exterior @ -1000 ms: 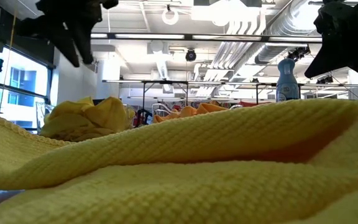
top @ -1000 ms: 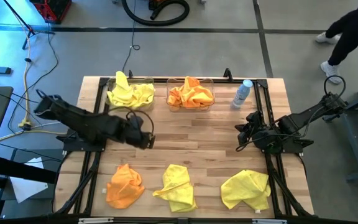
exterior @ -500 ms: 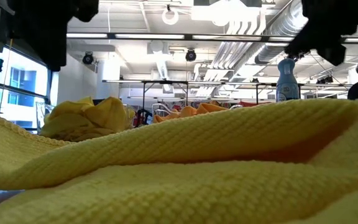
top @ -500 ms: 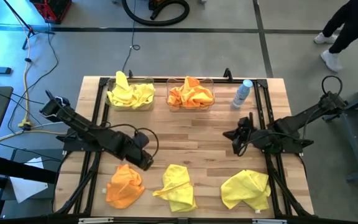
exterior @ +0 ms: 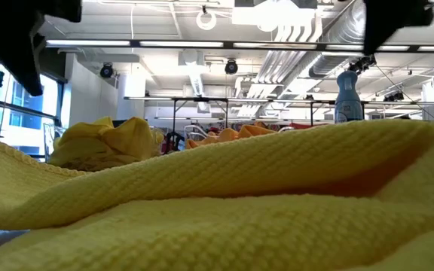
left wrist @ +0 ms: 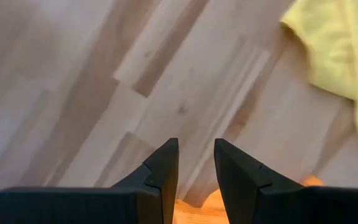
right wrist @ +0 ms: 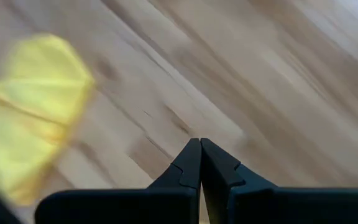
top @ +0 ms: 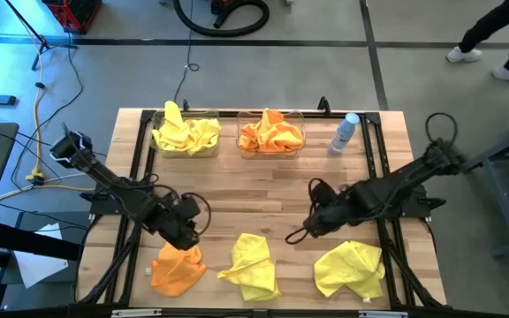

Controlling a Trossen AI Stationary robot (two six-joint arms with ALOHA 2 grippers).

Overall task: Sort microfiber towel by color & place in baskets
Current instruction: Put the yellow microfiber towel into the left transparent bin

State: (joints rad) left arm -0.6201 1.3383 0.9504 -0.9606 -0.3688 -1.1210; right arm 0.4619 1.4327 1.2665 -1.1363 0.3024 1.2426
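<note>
High view, left jaws (top: pixel 186 237) over orange towel (top: pixel 177 269)

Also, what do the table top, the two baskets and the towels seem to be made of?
Table top: likely wood, light planks with visible grain, smooth finish. Baskets: apparently clear plastic, since the cloths show through their walls. Towels, for example the yellow one: soft woven fabric, matte, with a ribbed texture seen close up.

— Where are we? A workshop or lab hall, we'd say: exposed silver ventilation ducts (exterior: pixel 330 45) and long strip lights (exterior: pixel 202 44) run overhead.

— Agreed. We also see a bare grey concrete floor (top: pixel 307 71), a loose yellow cable (top: pixel 38 132) trailing across it, and a black-framed butcher-block wooden table (top: pixel 272 190) carrying two mounted arms.
</note>
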